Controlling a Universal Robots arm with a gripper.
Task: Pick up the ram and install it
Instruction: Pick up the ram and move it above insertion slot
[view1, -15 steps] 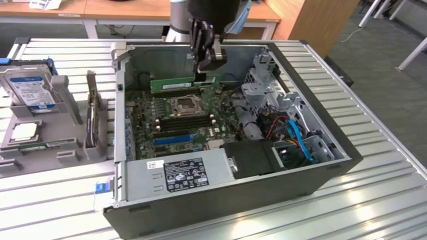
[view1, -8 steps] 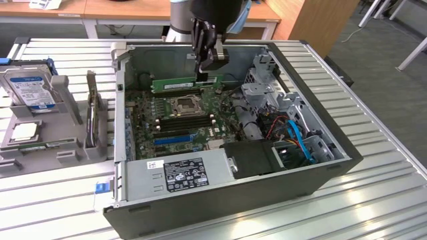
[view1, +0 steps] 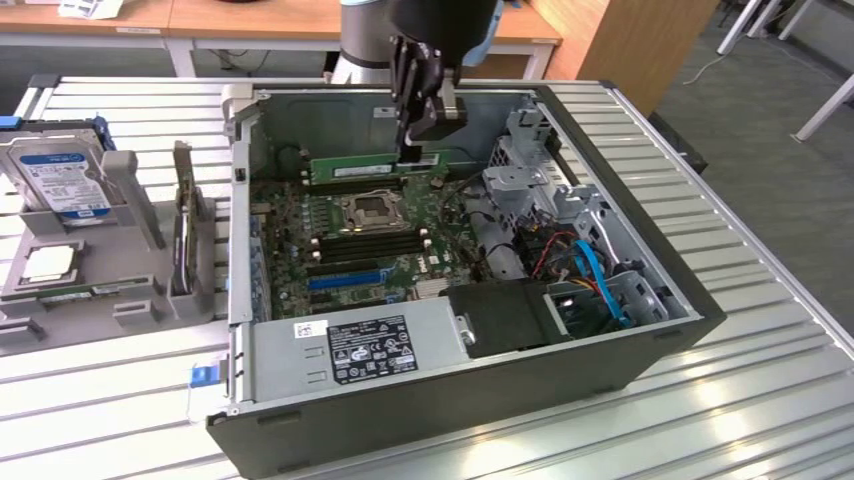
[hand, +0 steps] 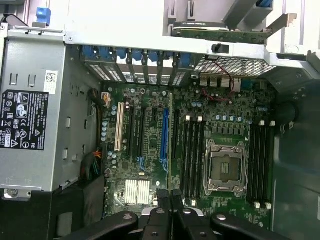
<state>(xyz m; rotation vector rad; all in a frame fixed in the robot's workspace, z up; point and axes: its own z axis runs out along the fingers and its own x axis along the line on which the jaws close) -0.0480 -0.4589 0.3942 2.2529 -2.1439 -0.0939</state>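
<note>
Well to the exterior view's left of the CPU socket (view1: 370, 208), outside the computer case (view1: 467, 420), a hard drive (view1: 56, 180) stands in a grey rack. Just behind the socket, the ram (view1: 360, 171) hangs level over the motherboard (view1: 287, 270), with the gripper (view1: 422, 153) clamped on the end toward the exterior view's right. Right of the socket, blue cables (view1: 594, 275) lie inside the case.

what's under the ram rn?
The motherboard, near the black memory slots. The ram, shut in the gripper, covers the strip right beneath it, so the exact slot can't be told.
</note>
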